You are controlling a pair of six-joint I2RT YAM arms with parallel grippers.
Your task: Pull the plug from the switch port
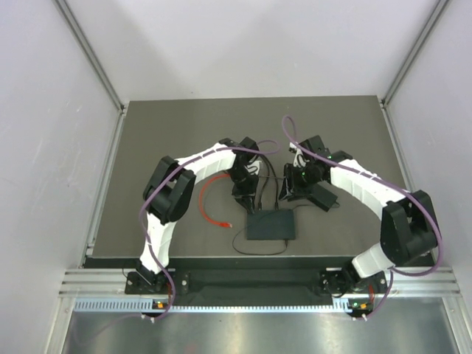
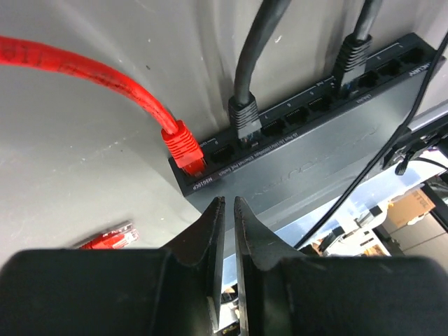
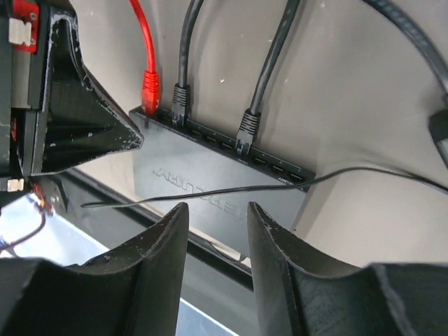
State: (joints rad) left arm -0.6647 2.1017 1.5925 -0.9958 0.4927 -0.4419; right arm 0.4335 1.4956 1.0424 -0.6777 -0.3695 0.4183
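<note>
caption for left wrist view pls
Left pincer facing the switch; one red plug and two black plugs in its ports.

The switch (image 1: pixel 271 224) lies midway along the desk's (image 1: pixel 162 133) near edge, three plugs (image 2: pixel 245 115) in its far side, an adapter brick (image 1: pixel 322 197) behind-right, a loose plug (image 1: pixel 226 222) left.

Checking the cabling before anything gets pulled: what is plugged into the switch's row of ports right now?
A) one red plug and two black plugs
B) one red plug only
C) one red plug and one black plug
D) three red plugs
A: the left wrist view shows the red plug in the end port of the switch, a first black plug a few ports along, and a second black plug farther down the row.
</note>
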